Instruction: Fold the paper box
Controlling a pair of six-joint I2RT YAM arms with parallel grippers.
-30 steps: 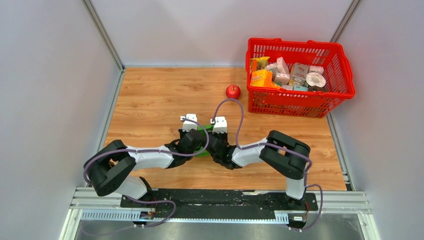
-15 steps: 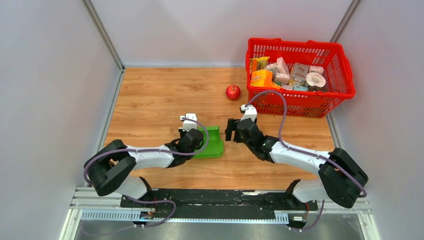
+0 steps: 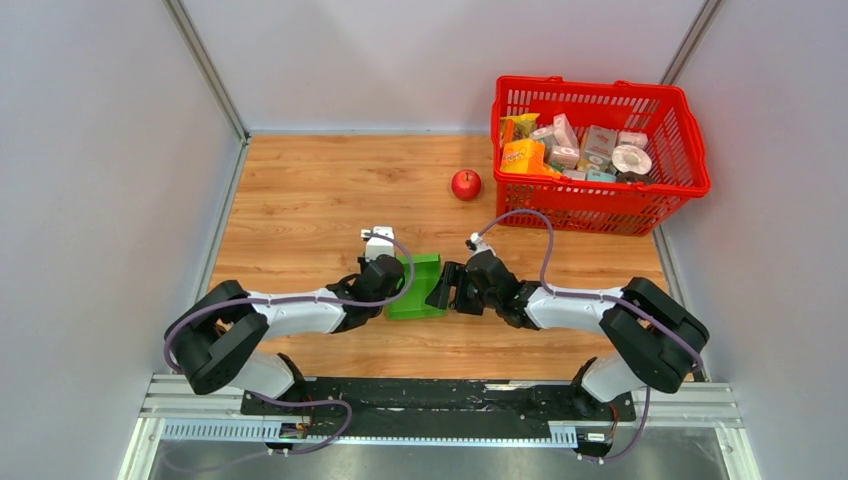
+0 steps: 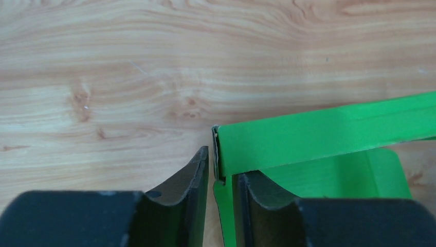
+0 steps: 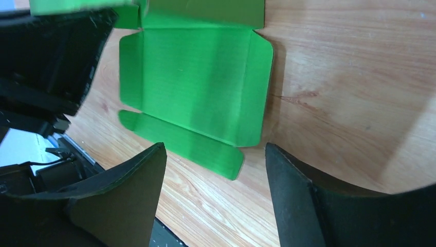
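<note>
The table [image 3: 300,190] is pale wood-grain board, matt, with grey walls around it. At its 1 o'clock corner stands a red plastic basket [image 3: 600,212] with lattice walls, filled with small printed packages [image 3: 580,150] in orange, pink and white. A round, glossy red apple [image 3: 465,184] sits just beside the basket's near corner, at its 9 o'clock.

The paper box [image 3: 420,290] lies near the table's middle, toward 6 o'clock, between the two tools. It is thin bright green card, plain and faintly ribbed. One broad panel lies flat on the wood with round-cornered flaps spread at its sides, and one long wall is folded upright.

Half a second ago the right arm reached out long, with its tool up at the box's 1 o'clock, a small gap away from it. The arm has since folded in, elbow drawn toward the centre, and its tool now sits just beside the box's 3 o'clock edge. The box and the left arm lie about where they were.

Both arms lie low along the table, forearms pointing inward toward each other. The left tool [image 4: 221,170] straddles the end of the upright wall, its jaws narrow with slivers of slack either side of the card. The right tool [image 5: 215,149] stands wide, holding nothing, over a corner flap and bare wood.
</note>
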